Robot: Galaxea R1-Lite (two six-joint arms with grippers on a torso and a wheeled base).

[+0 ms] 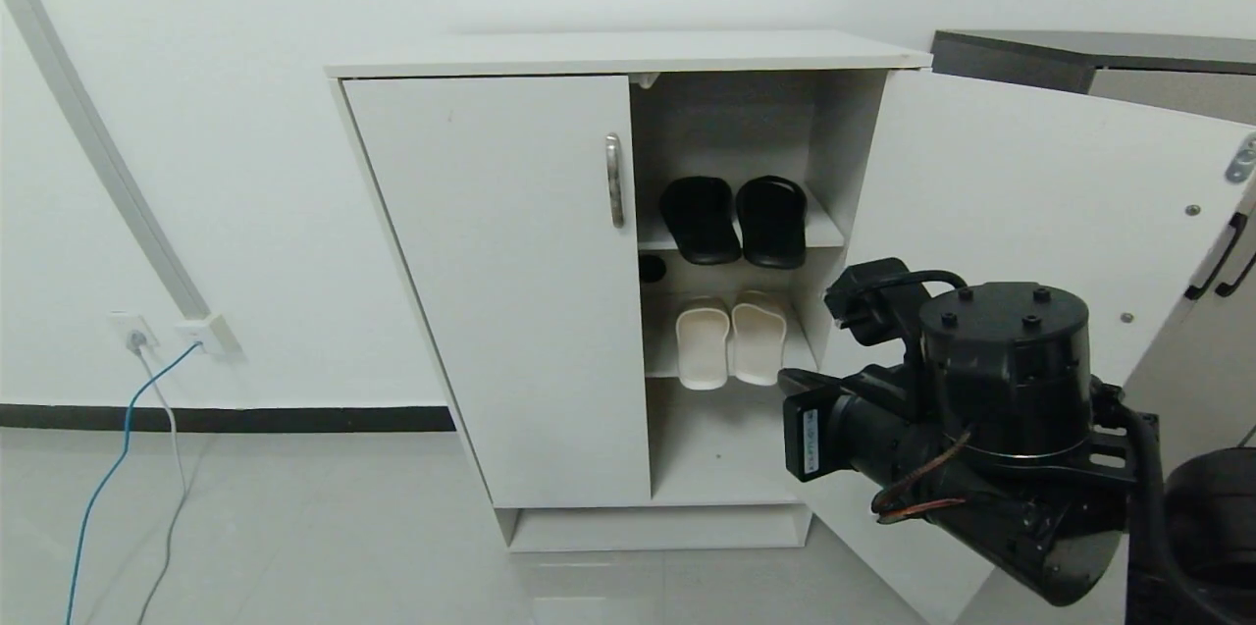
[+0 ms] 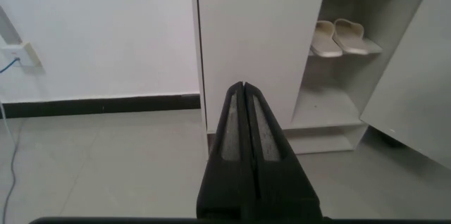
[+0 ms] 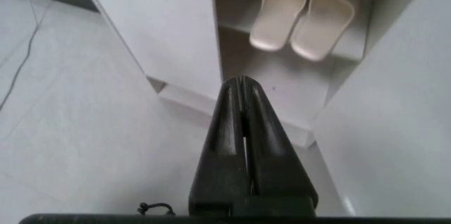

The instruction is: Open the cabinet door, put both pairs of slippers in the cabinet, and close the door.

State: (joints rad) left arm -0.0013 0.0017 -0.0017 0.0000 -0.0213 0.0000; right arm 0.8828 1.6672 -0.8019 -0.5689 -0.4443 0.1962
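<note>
Already the black slippers (image 1: pixel 736 220) lie on the upper shelf of the cabinet (image 1: pixel 628 52), the cream slippers (image 1: pixel 731 342) on the shelf below, with the right door (image 1: pixel 1030 213) open. The left gripper (image 2: pixel 243 94) and right gripper (image 3: pixel 243 90) are pinched closed, empty.

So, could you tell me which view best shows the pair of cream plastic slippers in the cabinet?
The right wrist view: the cream slippers lie close, from above, side by side. The head view shows them smaller; the left wrist view, obliquely, far off.

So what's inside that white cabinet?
Black slippers on the upper shelf, cream slippers on the shelf below. The closed left door hides that half of the cabinet.
</note>
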